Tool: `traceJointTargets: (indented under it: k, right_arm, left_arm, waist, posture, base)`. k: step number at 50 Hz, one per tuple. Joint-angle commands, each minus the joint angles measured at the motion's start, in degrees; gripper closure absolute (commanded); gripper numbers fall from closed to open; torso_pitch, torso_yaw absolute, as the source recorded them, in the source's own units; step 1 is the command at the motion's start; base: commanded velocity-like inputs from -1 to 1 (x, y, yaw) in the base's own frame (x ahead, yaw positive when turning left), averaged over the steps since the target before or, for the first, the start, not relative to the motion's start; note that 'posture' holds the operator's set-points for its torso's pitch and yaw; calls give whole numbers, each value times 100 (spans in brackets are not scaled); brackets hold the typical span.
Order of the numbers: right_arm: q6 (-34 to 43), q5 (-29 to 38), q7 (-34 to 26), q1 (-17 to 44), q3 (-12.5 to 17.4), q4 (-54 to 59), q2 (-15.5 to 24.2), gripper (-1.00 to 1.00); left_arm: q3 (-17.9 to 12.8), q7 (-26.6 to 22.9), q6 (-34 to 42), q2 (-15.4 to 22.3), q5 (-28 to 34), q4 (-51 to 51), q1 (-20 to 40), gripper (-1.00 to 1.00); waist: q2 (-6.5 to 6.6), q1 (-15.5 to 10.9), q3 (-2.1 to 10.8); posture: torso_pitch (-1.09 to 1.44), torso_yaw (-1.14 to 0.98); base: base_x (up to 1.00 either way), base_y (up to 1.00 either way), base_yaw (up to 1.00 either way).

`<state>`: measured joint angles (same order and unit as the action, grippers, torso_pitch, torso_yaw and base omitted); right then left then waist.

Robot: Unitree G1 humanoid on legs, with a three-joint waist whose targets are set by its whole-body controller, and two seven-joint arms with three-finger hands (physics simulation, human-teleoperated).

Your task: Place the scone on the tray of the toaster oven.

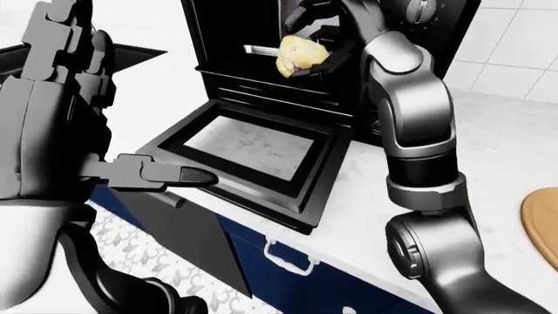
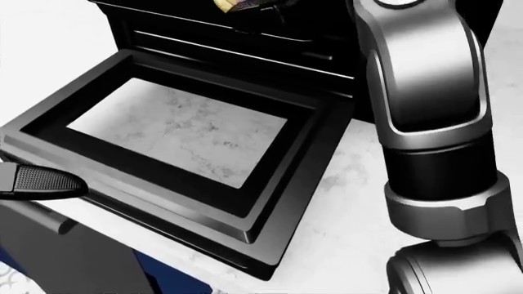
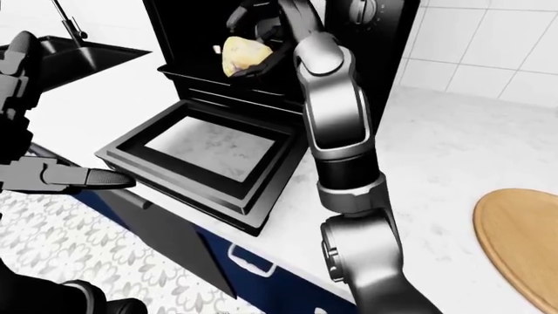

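A pale yellow scone point(image 1: 301, 55) is held in my right hand point(image 1: 316, 40), whose fingers close round it inside the mouth of the black toaster oven point(image 3: 288, 26). The scone hangs just above the oven's metal tray point(image 1: 261, 50), whose edge shows to its left. The oven door point(image 1: 253, 147) lies folded down flat, its glass pane showing the marble counter. My left hand point(image 1: 139, 171) is raised at the left of the left-eye view, open, one finger pointing toward the door's near corner. In the head view only a sliver of the scone point(image 2: 231, 5) shows at the top edge.
A white marble counter point(image 3: 436, 150) runs to the right, with a round wooden board point(image 3: 523, 242) at its right edge. A dark sink with a tap point(image 3: 65, 49) lies left of the oven. Blue cabinet fronts with a handle point(image 1: 288, 258) sit below the counter.
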<state>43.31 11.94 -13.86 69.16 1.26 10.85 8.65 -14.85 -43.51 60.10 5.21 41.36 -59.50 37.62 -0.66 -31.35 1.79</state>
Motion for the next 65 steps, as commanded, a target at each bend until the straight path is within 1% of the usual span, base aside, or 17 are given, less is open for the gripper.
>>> traceJointTargets:
  k: [1,6,15,22,31,34,43,54,63,64,65]
  right_arm:
    - [-257,37,54,229,70,-215,70,100]
    - [-386,61,108,271,113,-18,104,100]
    - [-1258,57,436,754,115,1373,83,100]
    - [-1607,156,513,791,77,1878,82,100]
    - [-1705,416,500,842,38,2160,126,100]
    - [-1797,443,578,920,91,2380,125,100]
    - [-2040,593,819,1019,90,2831,148,100]
    - [-1961,591,873,997,134,2843,159,100]
    - [-1917,546,933,1027,144,2910,203,100]
    - [-1934,551,944,1037,140,2930,212,89]
    - [-1939,557,952,1063,142,2949,227,84]
  left_arm:
    - [20,50,-92,51,-5,-50,138,-100]
    - [75,125,-31,117,-76,-50,141,-100]
    - [104,247,68,239,-210,-50,161,-100]
    - [61,299,2,216,-296,-50,77,-100]
    - [91,253,2,201,-224,-50,86,-100]
    - [81,224,-25,173,-201,-50,69,-100]
    - [92,258,-101,120,-213,-50,-12,-100]
    - [83,311,-110,125,-272,-50,-47,-100]
    - [144,390,11,235,-349,-50,16,-100]
    - [134,380,58,277,-353,-50,67,-100]
    - [146,383,60,291,-360,-50,55,-100]
  waist:
    - [2,-3,150]
    - [-1,-16,146]
    - [32,-1,175]
    - [31,-7,181]
    - [24,-22,180]
    - [32,-24,180]
    - [41,-29,196]
    - [38,-49,194]
    - [49,-56,193]
    - [51,-56,193]
    - [54,-57,193]
  posture:
    - [-8,41]
    - [-8,41]
    - [-8,41]
    - [-8,41]
    - [-8,41]
    - [-8,41]
    - [-8,41]
    - [-8,41]
    - [-8,41]
    - [-8,41]
    - [-8,41]
  base:
    - [0,0,0]
    - [0,0,0]
    - [0,0,0]
    - [0,0,0]
    - [0,0,0]
    - [0,0,0]
    - [0,0,0]
    - [0,0,0]
    - [0,0,0]
    - [0,0,0]
    - [0,0,0]
